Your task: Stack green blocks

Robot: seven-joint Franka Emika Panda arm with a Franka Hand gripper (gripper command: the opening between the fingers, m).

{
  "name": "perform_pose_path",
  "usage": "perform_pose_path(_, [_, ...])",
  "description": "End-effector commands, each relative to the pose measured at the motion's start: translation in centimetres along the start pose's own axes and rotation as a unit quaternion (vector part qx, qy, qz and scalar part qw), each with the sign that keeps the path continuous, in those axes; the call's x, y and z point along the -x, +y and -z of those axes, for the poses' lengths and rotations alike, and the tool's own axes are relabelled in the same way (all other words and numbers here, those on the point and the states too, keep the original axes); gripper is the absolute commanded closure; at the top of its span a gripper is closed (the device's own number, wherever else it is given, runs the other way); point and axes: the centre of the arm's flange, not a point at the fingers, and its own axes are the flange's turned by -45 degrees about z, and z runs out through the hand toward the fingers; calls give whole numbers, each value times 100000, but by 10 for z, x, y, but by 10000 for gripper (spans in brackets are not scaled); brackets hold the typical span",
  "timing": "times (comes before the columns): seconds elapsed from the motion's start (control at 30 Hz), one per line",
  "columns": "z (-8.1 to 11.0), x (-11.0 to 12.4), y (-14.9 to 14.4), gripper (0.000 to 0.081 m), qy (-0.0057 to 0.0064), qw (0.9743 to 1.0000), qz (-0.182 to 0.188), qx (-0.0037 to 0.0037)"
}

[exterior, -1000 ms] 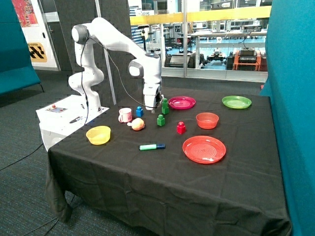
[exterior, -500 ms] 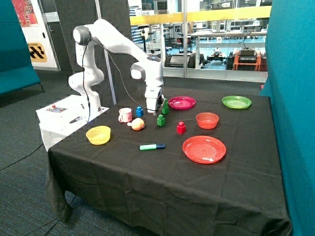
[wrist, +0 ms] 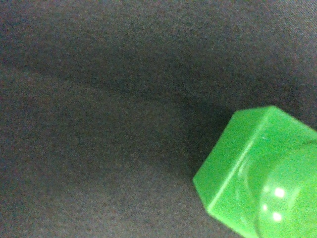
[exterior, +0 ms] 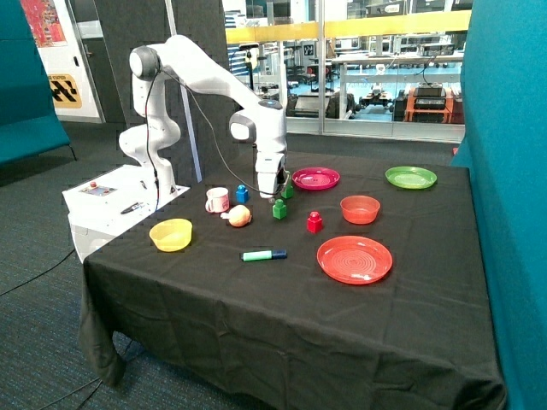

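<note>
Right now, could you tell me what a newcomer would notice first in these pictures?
The white arm bends down over the black table, its gripper at a green block. Another green block stands just behind, beside the pink plate. The wrist view shows a green block close up.

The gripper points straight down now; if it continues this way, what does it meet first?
Probably the front green block. The gripper hangs right at it, though their exact alignment is unclear.
</note>
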Motion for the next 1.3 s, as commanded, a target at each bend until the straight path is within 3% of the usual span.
perform_pose_path(0.0, [-4, -2, -1, 409, -29, 100000, 38, 150])
perform_pose_path(0.93, [-17, -10, -1, 454, -28, 100000, -239, 150])
perform_pose_path(1.0, [-17, -10, -1, 523, -28, 99999, -285, 150])
perform_pose_path(1.13, [-18, -10, -1, 765, -28, 100000, -196, 150])
perform_pose_path(1.27, [-17, -9, -1, 805, -28, 100000, -215, 150])
